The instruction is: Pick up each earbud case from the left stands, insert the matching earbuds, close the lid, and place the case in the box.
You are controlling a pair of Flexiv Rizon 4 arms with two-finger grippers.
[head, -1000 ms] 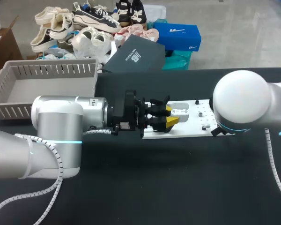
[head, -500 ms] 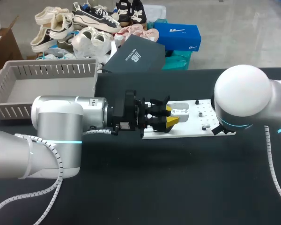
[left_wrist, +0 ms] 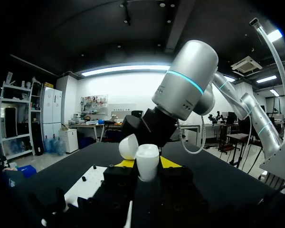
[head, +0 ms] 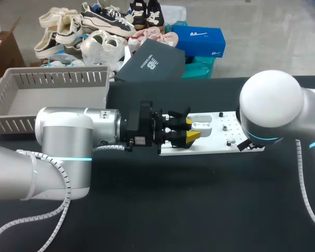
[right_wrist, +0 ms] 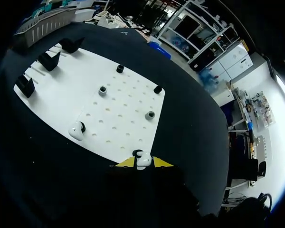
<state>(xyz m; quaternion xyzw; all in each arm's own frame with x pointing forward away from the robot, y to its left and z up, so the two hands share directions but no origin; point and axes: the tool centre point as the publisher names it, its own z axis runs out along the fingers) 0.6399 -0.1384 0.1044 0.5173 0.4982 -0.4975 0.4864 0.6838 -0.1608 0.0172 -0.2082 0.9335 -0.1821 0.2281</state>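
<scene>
Your left gripper (left_wrist: 146, 163) is clamped on the open case (left_wrist: 147, 167), its lid (left_wrist: 128, 146) tipped back, over one end of the white board (head: 215, 140). Your right gripper (right_wrist: 143, 162) pinches an earbud (right_wrist: 143, 158) between its tips at the board's near edge. A second earbud (right_wrist: 76, 130) lies on the board beside a peg. Black stands (right_wrist: 26, 85) line the far end, with the box (head: 58, 79) beyond them.

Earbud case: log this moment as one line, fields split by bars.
left gripper: shut on earbud case, lid open | right gripper: shut on earbud, at white board edge | second earbud: on board
</scene>
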